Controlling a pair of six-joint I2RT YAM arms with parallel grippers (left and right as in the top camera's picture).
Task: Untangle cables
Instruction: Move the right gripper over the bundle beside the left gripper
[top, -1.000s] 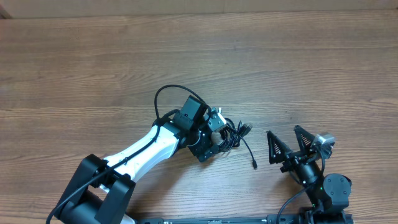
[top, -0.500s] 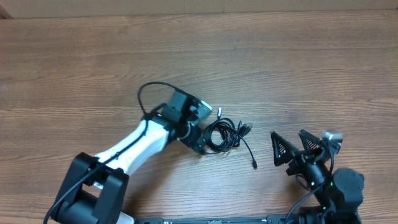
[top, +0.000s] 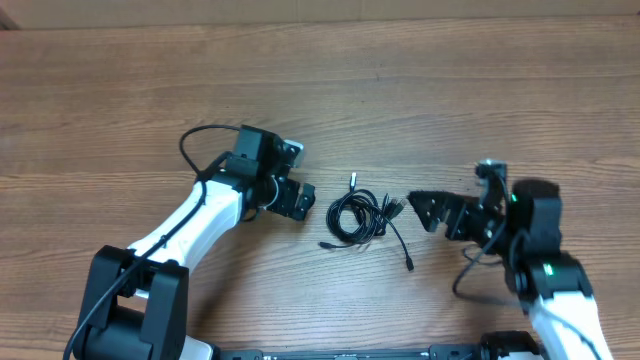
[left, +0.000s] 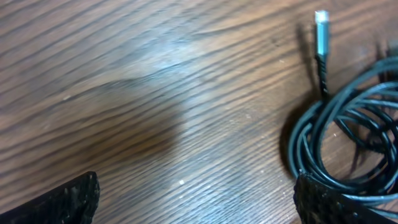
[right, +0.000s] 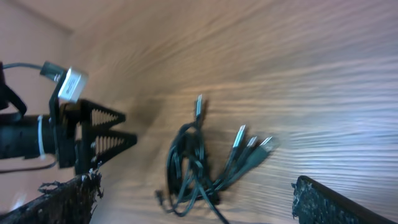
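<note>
Cables (top: 362, 222) in loose bundle, untouched, wooden table (top: 450, 110)

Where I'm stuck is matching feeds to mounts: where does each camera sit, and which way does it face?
Overhead: above the table, looking straight down at the cables; left gripper and right gripper show.
Left wrist: low over the table, facing the cables; own fingers at bottom.
Right wrist: faces across the cables to the left gripper; own fingers at bottom corners.
Shared: all see the cables.
</note>
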